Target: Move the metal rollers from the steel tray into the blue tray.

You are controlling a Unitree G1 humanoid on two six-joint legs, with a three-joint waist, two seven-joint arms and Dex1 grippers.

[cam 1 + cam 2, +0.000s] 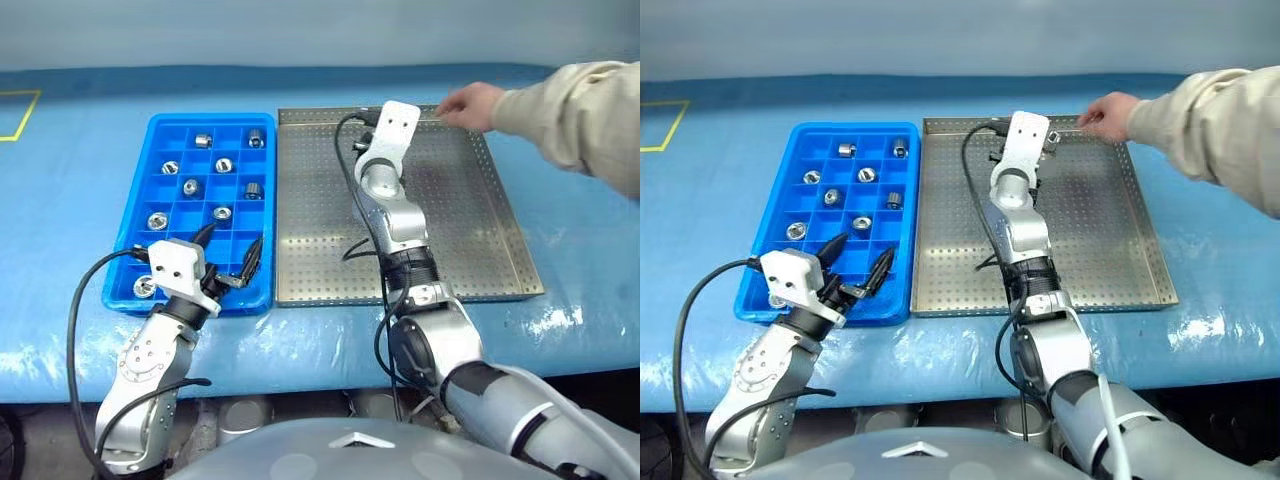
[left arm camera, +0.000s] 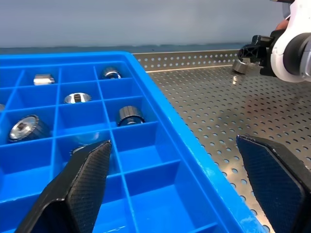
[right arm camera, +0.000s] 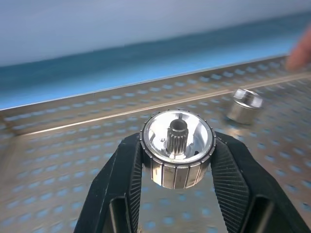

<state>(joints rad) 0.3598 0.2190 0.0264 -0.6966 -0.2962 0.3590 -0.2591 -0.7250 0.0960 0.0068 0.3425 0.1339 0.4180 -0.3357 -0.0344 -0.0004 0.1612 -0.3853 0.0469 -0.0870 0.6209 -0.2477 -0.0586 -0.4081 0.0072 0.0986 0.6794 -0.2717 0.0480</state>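
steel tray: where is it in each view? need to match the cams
Left eye: steel tray right of centre, flush against the blue tray.
Right eye: same place, steel tray right of the blue tray.
Left wrist: perforated floor past the blue tray's near wall.
Right wrist: floor under the right claw, shut on a metal roller.
Shared landmark: the tray's far rim.

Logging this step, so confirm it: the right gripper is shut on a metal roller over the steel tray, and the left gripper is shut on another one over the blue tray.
Wrong about the left gripper: the left wrist view shows it open and empty at the blue tray. The rest stands: the right gripper is shut on a metal roller over the steel tray.
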